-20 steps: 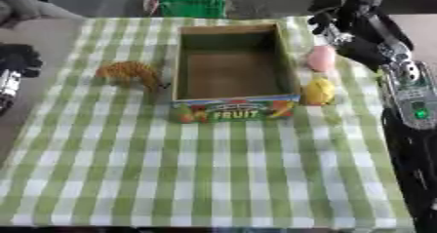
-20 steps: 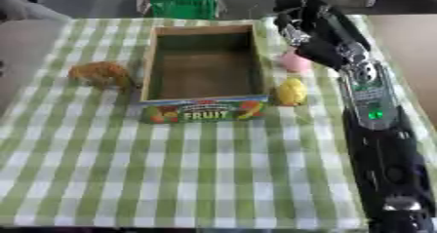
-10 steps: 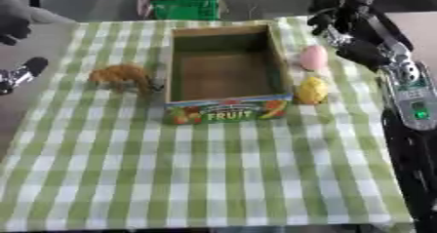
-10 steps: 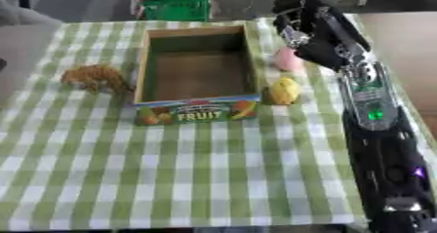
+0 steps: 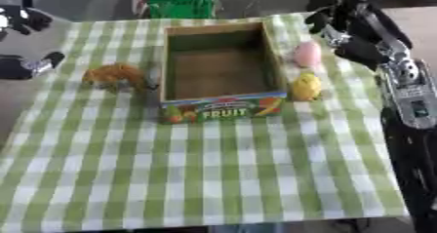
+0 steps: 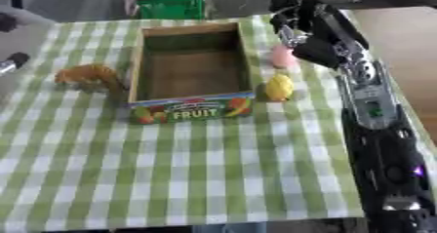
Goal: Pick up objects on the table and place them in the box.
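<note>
One empty box [image 5: 224, 111], three loose objects, two robot hands on a green-checked cloth [image 5: 213, 178].

Nearest on the cloth stands the single open-topped box, its front panel reading FRUIT and nothing inside. Just off its right wall, at about 3 o'clock, sits one yellow object [image 5: 307, 87], close beside the box, and a little farther back one pink object [image 5: 307, 54]; the two lie near each other but apart. At 9 o'clock from the box lies one orange toy animal [image 5: 117, 75], just beside the left wall. At 1 o'clock the right hand [image 6: 294, 17] hangs over the cloth's far corner beyond the pink object, fingers curled and holding nothing. The left hand [image 5: 21, 20] is at 10 o'clock, off the cloth; its fingers are spread open and empty. Farthest, at 12 o'clock, stands one green container [image 5: 181, 5].
</note>
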Motion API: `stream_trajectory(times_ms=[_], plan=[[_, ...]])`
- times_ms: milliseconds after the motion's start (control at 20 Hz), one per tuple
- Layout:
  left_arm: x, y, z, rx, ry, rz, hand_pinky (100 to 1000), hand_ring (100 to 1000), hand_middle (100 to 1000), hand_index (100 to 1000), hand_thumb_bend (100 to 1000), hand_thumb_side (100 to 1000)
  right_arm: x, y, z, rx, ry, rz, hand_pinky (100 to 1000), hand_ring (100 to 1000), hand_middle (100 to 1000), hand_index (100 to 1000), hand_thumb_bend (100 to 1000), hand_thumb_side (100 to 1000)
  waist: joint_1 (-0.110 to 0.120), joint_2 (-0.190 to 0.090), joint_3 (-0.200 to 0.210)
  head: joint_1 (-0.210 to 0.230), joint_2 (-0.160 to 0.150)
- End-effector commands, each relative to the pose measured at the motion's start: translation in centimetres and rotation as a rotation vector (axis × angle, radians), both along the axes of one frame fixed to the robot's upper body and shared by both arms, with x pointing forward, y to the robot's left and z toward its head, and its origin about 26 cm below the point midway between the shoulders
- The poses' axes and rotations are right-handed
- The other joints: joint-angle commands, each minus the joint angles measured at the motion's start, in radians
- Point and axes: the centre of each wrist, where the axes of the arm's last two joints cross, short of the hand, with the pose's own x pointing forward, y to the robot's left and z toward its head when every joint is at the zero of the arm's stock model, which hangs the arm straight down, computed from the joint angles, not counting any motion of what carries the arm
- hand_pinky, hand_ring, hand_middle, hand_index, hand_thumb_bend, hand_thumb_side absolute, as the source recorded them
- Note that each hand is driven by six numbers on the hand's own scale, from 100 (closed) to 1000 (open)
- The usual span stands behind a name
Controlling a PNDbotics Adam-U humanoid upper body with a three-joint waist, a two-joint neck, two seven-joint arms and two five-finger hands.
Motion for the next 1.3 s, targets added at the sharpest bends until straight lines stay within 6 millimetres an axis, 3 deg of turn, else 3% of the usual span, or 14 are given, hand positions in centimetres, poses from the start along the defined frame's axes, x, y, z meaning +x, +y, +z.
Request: stream_trajectory(times_ms=[50, 550, 1300], plan=[[0.9, -0.1, 0.2, 0.054, -0.002, -0.003, 735, 747, 700, 833, 376, 411, 0.1, 0.7, 1.4, -0.013, -0.039, 0.022, 655, 715, 733, 813, 100, 409, 0.002, -0.018, -0.007, 0.010, 0.004], [2.7, -2.4, -2.4, 0.112, 0.020, -0.039, 728, 729, 681, 835, 370, 460, 0.3, 1.3, 1.7, -0.019, -0.052, 0.044, 654, 715, 734, 813, 100, 408, 0.003, -0.008, -0.035, 0.021, -0.001], [3.5, -4.3, -5.3, 0.150, -0.066, 0.009, 744, 756, 718, 840, 343, 413, 0.4, 1.5, 1.8, -0.020, -0.054, 0.051, 654, 716, 734, 813, 100, 412, -0.001, 0.004, -0.053, 0.031, -0.012]])
